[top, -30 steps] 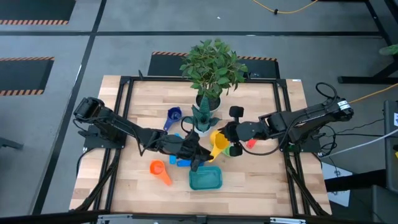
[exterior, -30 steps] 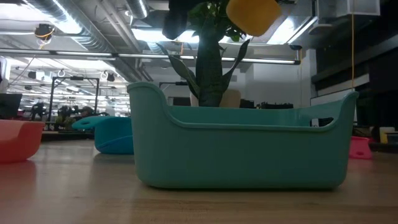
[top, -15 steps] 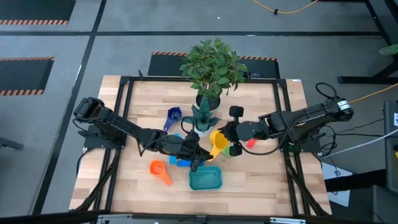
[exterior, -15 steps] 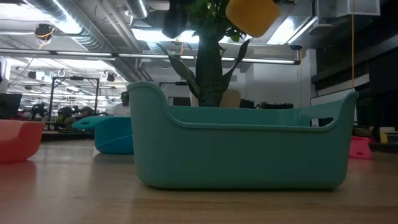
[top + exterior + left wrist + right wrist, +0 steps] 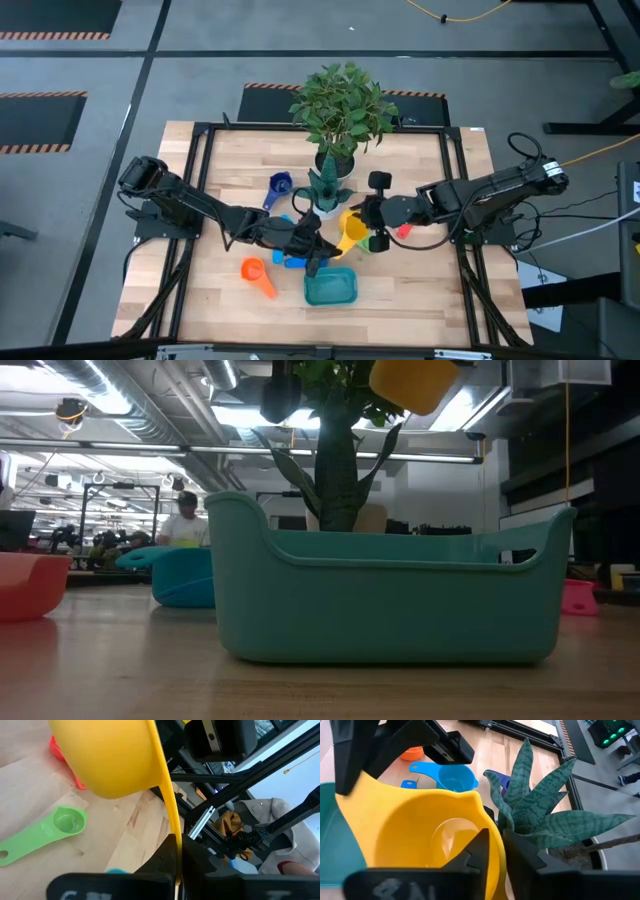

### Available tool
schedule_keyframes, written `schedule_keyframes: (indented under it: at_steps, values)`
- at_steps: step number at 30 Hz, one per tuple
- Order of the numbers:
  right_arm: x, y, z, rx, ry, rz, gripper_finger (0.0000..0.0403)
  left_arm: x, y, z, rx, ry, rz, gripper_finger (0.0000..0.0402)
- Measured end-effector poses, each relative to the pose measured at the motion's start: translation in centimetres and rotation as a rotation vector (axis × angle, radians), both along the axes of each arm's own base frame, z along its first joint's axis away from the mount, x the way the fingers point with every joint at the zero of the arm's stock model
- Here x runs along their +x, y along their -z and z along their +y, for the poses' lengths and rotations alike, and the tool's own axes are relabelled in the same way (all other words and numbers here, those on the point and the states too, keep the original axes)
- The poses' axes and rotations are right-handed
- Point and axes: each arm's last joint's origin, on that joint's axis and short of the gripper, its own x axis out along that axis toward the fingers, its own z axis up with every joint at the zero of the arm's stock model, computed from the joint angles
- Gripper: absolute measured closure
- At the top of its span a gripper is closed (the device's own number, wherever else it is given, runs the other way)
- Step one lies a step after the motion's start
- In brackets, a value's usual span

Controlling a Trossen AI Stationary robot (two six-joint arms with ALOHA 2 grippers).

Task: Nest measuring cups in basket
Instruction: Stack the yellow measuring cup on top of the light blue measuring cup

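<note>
The big yellow measuring cup (image 5: pixel 350 232) hangs in the air between both grippers, just beyond the teal basket (image 5: pixel 331 288) and above its far rim in the low view (image 5: pixel 412 382). My left gripper (image 5: pixel 318 252) reaches in from the table's left and is shut on the cup's handle. My right gripper (image 5: pixel 362 222) comes from the right and is starting to let go of the bowl. The basket (image 5: pixel 390 600) stands flat on the wood with nothing showing inside. Orange (image 5: pixel 258 275), dark blue (image 5: pixel 280 185), light blue (image 5: pixel 290 255), green (image 5: pixel 55 827) and red (image 5: pixel 60 755) cups lie on the table. My left gripper (image 5: pixel 176 865) pinches the yellow cup's flat handle (image 5: pixel 172 830) edge-on between its two fingers, near the handle's free end. The bowl (image 5: pixel 110 755) stands out beyond the fingers, lifted clear of the table. My right gripper (image 5: pixel 495 855) is loosening around the bowl's rim (image 5: pixel 492 837) on the side away from the handle, one finger inside the bowl and one outside. It comes in from the table's right, and the cup is in the air.
A white pot with a leafy plant (image 5: pixel 335 160) and a striped snake plant (image 5: pixel 545 805) stand right behind the grippers. Loose cups lie left of and beyond the basket; bare wood lies near the front edge and to the right. A person moves in the room behind.
The yellow cup has drifted slightly toward the table's right as the left gripper has closed on it and the right begins to let go. Basket and loose cups have stayed put.
</note>
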Motion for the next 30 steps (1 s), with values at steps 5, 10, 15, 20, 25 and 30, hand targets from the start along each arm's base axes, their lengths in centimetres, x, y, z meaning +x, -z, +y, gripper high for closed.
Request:
schedule_keyframes:
  at_steps: [5,10,15,20,25,30]
  values:
    - [0.0,0.0,0.0,0.015,-0.016,0.005,0.0294,0.0,0.0,0.0,0.002,0.0,0.004,0.0398]
    - [0.0,0.1,0.2,0.048,-0.062,0.019,0.0258,0.0,0.0,0.0,0.001,0.003,0.004,0.0398]
    - [-0.3,-0.2,0.1,0.053,-0.065,0.012,0.0249,0.0,0.0,0.0,0.001,0.001,0.004,0.0399]
    - [-1.5,-1.5,0.1,0.081,-0.101,-0.027,0.025,0.0,0.0,0.0,0.001,-0.001,0.004,0.0399]
    - [-4.0,-3.1,-0.5,0.13,-0.141,-0.041,0.025,0.0,0.0,0.1,0.005,-0.017,0.003,0.0399]
    - [-6.5,-4.2,-1.3,0.167,-0.1,-0.044,0.025,-0.3,-0.5,0.2,0.029,-0.031,-0.018,0.0399]
